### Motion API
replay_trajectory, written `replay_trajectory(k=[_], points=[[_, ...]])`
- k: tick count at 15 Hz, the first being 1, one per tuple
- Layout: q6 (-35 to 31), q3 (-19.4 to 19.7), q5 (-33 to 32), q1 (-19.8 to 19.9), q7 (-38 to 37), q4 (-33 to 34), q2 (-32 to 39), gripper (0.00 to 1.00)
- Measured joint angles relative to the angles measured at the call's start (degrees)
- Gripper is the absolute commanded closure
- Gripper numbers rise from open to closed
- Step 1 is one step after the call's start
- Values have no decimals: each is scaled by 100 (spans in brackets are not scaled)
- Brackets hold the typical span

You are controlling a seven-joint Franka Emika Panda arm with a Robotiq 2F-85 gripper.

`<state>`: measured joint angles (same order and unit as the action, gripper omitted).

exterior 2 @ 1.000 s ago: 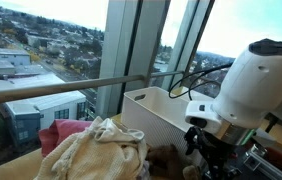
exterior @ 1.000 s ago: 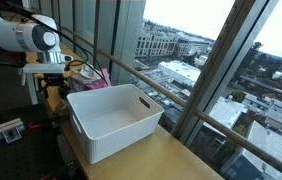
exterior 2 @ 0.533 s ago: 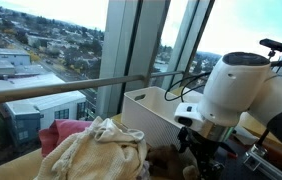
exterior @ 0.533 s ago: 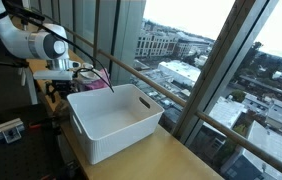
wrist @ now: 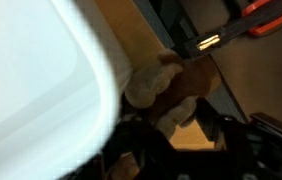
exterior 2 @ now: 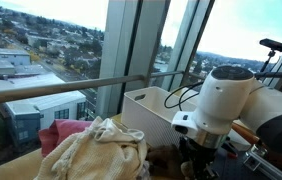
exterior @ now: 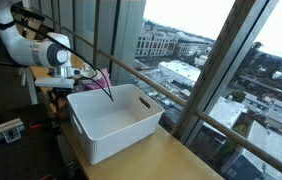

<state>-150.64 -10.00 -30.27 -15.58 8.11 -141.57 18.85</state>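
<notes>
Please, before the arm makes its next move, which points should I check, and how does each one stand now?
1. Jaws above the brown and cream soft toy: ok, it lies just ahead of them in the wrist view.
2. Jaws shut on the soft toy: cannot tell, too blurred.
3. White bin free inside: ok, nothing seen in it.
4. Room between soft toy and bin: not ok, its rim is very near; lifting may touch it.
5. Cables away from the bin: cannot tell.

Tall windows [exterior: 196, 60] with dark mullions, wooden tabletop [exterior: 156, 160], outside railing [exterior 2: 51, 88], city buildings [exterior: 161, 42] below, pale overcast daylight
</notes>
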Motion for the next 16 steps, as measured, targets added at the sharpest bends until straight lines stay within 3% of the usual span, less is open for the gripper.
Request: replay_trajectory(k=[3, 4, 9, 16], points=[[7, 0, 41, 2, 0, 33, -41, 98], [15, 0, 52, 2, 0, 48, -68, 100], [237, -105, 461, 3, 132, 284, -376, 99], [1246, -344, 1424, 22, 676, 1291, -1468, 99]])
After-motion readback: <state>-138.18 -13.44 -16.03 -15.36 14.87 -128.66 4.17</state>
